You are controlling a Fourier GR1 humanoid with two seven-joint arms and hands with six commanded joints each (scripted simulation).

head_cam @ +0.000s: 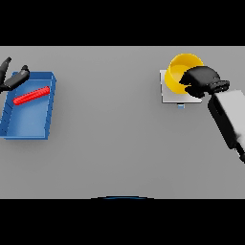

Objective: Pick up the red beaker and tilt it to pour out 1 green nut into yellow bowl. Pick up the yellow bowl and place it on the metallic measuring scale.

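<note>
**On the scale at the table's far right: yellow bowl under the right hand**

At the far right of the grey table point(119, 143), the yellow bowl point(181, 68) sits on the metallic measuring scale point(166, 95), a pale square plate with a small bluish tab at its near edge. The bowl is round, smooth and glossy, with a thin rim and a deep hollow; whether anything lies inside cannot be told. The right hand point(201, 79), dark and matt, covers the bowl's near right side, its fingers curled over the rim in a grasp. Its white and grey forearm runs off toward the lower right.

Well apart, at the far left, a blue tray point(45, 129) with low straight walls and a flat floor lies on the table. Inside it rests the red beaker point(32, 95), on its side and slanting, showing as a slim, smooth red cylinder. The left hand point(14, 79) hangs over the tray's far left corner, just beside the beaker's lower end, fingers straight and spread, gripping nothing.
</note>
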